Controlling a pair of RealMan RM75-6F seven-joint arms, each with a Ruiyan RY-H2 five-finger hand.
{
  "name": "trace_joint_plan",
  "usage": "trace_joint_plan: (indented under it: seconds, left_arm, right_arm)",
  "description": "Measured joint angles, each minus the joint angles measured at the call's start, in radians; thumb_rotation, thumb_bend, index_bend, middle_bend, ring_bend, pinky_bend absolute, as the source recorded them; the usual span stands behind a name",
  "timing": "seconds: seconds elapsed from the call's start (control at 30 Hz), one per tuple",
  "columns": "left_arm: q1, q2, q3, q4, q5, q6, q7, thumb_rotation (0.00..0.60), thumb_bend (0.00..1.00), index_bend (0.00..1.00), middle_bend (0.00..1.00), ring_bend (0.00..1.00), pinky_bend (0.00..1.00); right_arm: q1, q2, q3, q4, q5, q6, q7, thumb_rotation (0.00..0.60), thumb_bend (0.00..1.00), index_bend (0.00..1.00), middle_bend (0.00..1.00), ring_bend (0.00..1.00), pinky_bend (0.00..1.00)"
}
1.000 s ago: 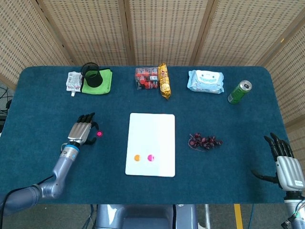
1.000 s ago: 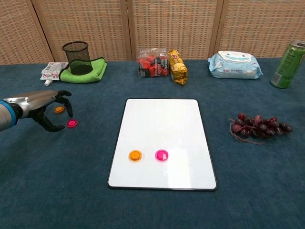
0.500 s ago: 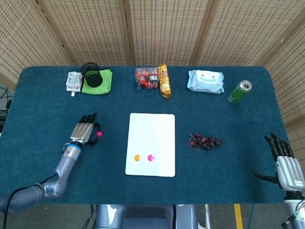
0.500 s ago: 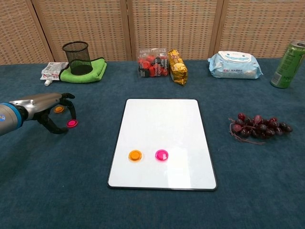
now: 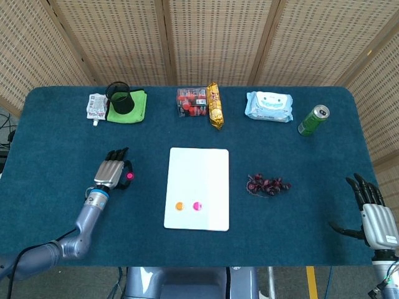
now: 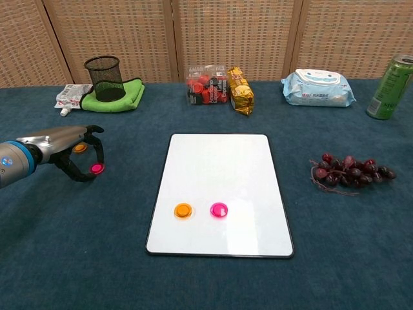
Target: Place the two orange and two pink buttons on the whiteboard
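The whiteboard [image 5: 198,159] [image 6: 219,161] lies at the table's middle with one orange button [image 5: 179,205] [image 6: 184,210] and one pink button [image 5: 197,205] [image 6: 219,209] near its front edge. Left of the board, my left hand [image 5: 111,173] [image 6: 68,150] curls over a second pink button [image 5: 129,176] [image 6: 96,168], which it pinches between thumb and a fingertip low over the cloth. A second orange button [image 6: 80,148] lies on the cloth just behind that hand. My right hand [image 5: 373,212] rests open at the table's right edge, holding nothing.
A bunch of grapes [image 6: 348,169] lies right of the board. Along the back stand a black mesh cup [image 6: 103,77] on a green cloth, a snack box [image 6: 206,84], a gold packet [image 6: 240,90], a wipes pack [image 6: 318,88] and a green can [image 6: 387,79].
My left hand has slid right toward the loose pink button and its fingers have closed around it. The right hand has not moved.
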Motion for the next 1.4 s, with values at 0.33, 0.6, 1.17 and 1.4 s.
trace_joint_plan:
  seconds: [0.33,0.6,1.17,1.4]
  left_arm:
    - [-0.005,0.027,-0.017,-0.064,0.005,0.012,0.019,0.600,0.37,0.67,0.00,0.00,0.00]
    - [-0.044,0.056,-0.049,-0.210,0.004,0.039,0.096,0.600,0.37,0.67,0.00,0.00,0.00]
    - [-0.227,-0.132,-0.086,-0.282,-0.112,0.002,0.280,0.600,0.37,0.67,0.00,0.00,0.00]
    - [-0.267,-0.188,-0.097,-0.237,-0.173,0.012,0.315,0.600,0.37,0.67,0.00,0.00,0.00]
  right_arm:
    - [0.000,0.001,0.000,-0.001,0.000,-0.001,0.001,0.600,0.07,0.00,0.00,0.00,0.00]
    - [0.001,0.002,-0.001,-0.001,0.001,-0.005,0.003,0.600,0.07,0.00,0.00,0.00,0.00]
    - [0.002,0.005,0.000,0.002,0.001,-0.008,0.021,0.600,0.07,0.00,0.00,0.00,0.00]
    - [0.002,0.005,-0.001,0.003,0.000,-0.008,0.027,0.600,0.07,0.00,0.00,0.00,0.00]
